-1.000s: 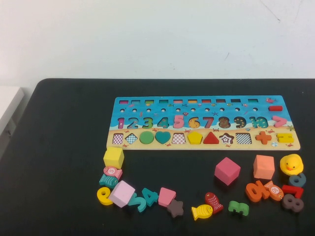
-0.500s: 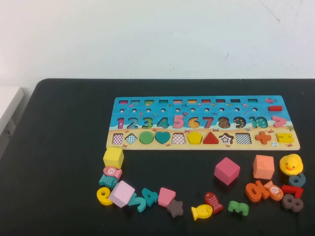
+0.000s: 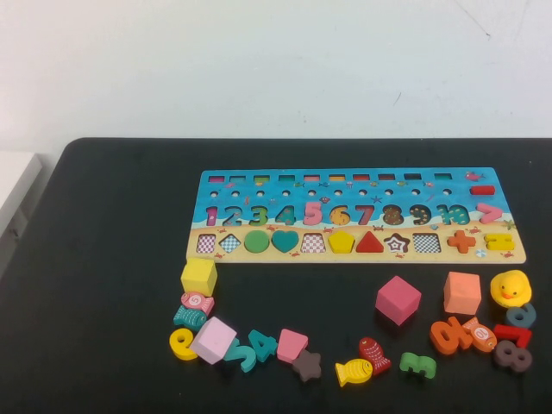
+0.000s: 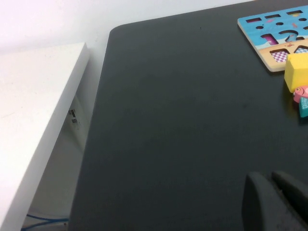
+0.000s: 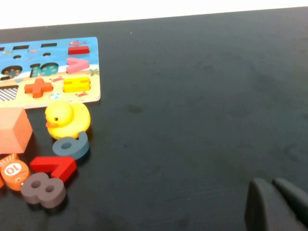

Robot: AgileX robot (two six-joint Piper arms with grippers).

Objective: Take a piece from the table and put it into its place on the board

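We see both arms pulled back low over the black table (image 3: 112, 259), clear of the toys.

Bare tabletop lies ahead of the left gripper (image 4: 278, 202), the board (image 3: 355, 216) beyond it; its fingers look pressed together. The right gripper (image 5: 280, 204) looks closed too, with open table between it and the duck (image 5: 67, 119). The board's long axis runs left to right. The yellow pentagon (image 3: 341, 241) sits flat in its cut-out, point facing away from us.

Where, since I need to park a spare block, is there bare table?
Bare table left of the board and yellow cube, where the left gripper hovers; right of the duck, by the right gripper; also between yellow cube and pink cube. Crowded: the near row of numerals and fish.
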